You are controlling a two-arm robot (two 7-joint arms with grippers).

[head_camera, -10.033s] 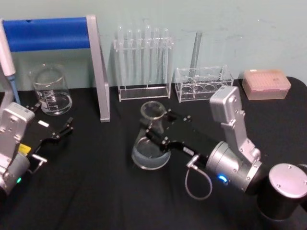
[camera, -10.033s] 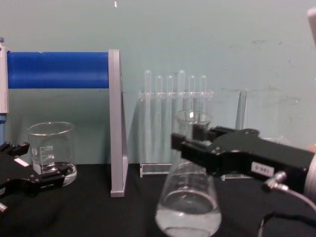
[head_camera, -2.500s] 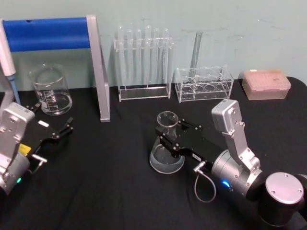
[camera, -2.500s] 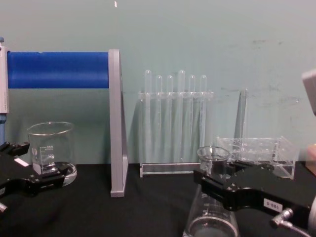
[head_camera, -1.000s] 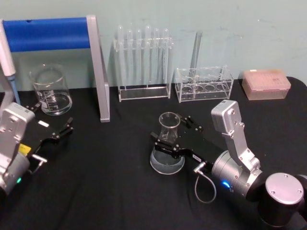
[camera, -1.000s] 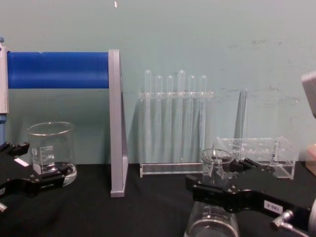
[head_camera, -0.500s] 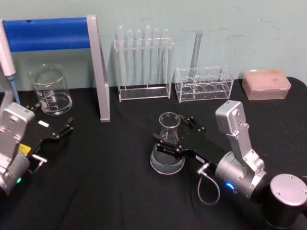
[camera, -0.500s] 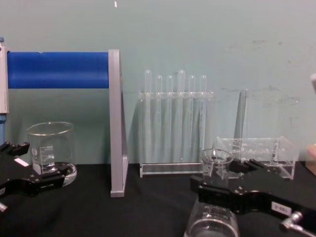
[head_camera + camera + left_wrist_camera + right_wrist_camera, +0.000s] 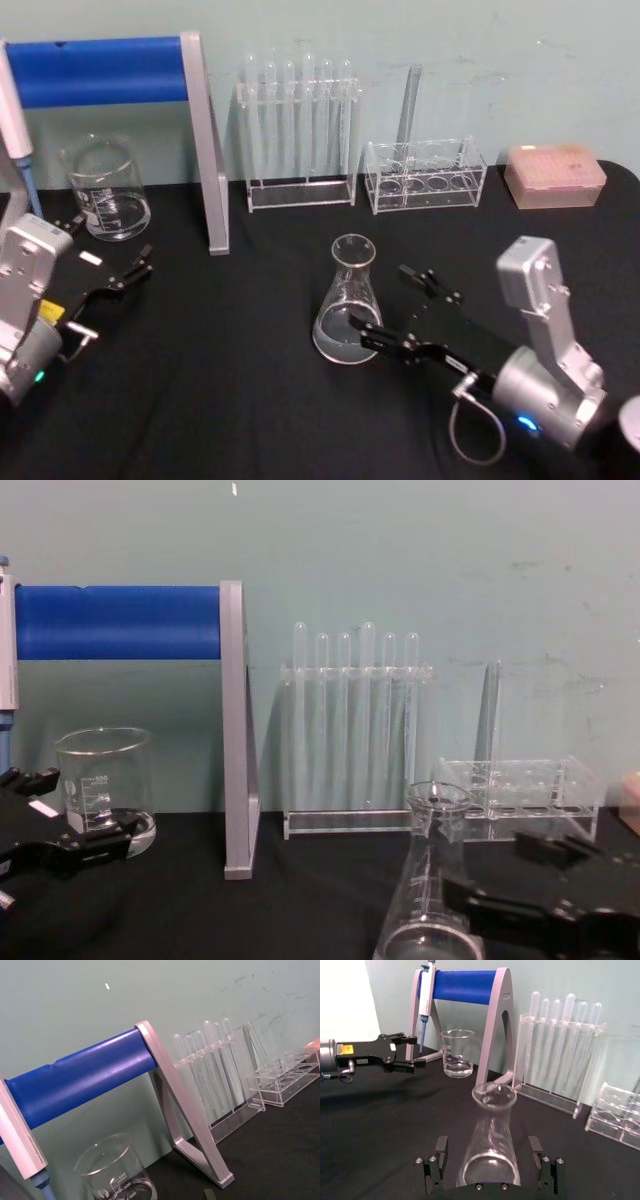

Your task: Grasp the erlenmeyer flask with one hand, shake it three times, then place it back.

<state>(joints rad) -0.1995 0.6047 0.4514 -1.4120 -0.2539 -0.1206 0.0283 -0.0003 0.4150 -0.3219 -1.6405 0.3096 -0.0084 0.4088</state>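
Black bench: erlenmeyer flask [image 9: 349, 304] is stood upright; right gripper [image 9: 395, 308] is spread wide, clear of glass, holding nothing; placement judged done, withdrawal is next

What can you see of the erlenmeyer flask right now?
The erlenmeyer flask is clear glass: wide flat base, cone narrowing to a flared rim, faint white marks, a little clear liquid at the bottom. It stands upright on the black table, in front of the test tube racks. The right gripper is open, its fingers on either side of the base, apparently not touching.
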